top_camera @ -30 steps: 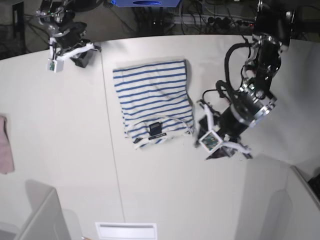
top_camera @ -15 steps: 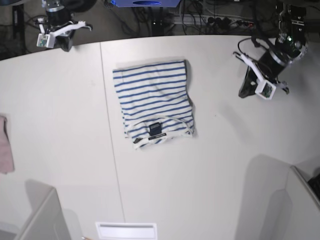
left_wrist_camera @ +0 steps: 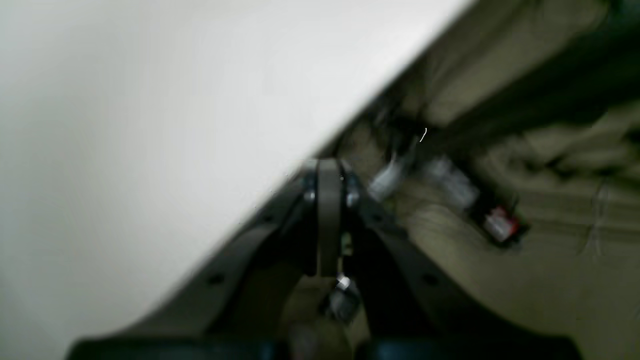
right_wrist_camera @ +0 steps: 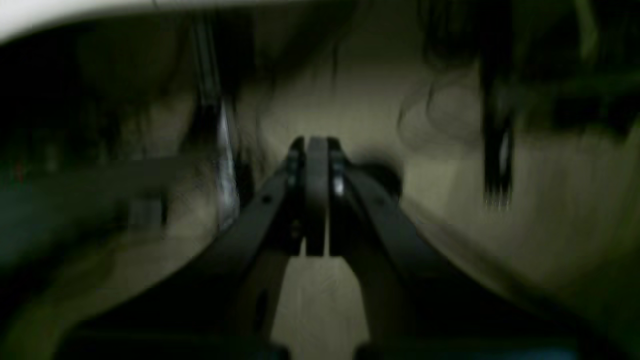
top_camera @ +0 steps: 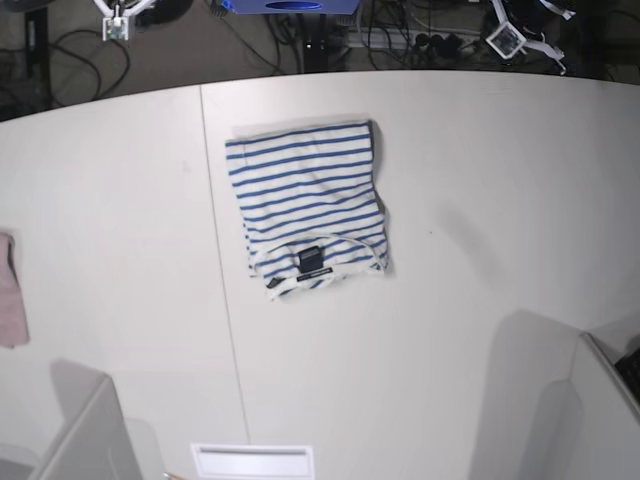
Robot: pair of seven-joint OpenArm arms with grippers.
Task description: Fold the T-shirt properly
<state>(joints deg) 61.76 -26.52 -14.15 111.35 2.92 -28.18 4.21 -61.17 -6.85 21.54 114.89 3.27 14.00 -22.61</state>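
Note:
The T-shirt [top_camera: 305,200], white with thin blue stripes, lies folded into a rough rectangle on the white table [top_camera: 450,300], with its dark neck label [top_camera: 310,258] facing up near the front edge. Both arms are pulled back beyond the table's far edge. My left gripper [top_camera: 512,38] is at the top right, and in the left wrist view [left_wrist_camera: 328,172] its jaws are shut and empty over the table edge. My right gripper [top_camera: 118,18] is at the top left, and in the right wrist view [right_wrist_camera: 316,146] it is shut and empty over the floor.
A pink cloth [top_camera: 8,290] lies at the table's left edge. Grey panels stand at the front left [top_camera: 85,430] and front right [top_camera: 560,400]. A white slotted piece [top_camera: 252,461] sits at the front edge. Cables [top_camera: 400,40] lie on the floor behind the table.
Both arms have drawn back from the table to beyond its far edge. The left arm moved back, nearly level, from beside the shirt's right side. The shirt has not moved.

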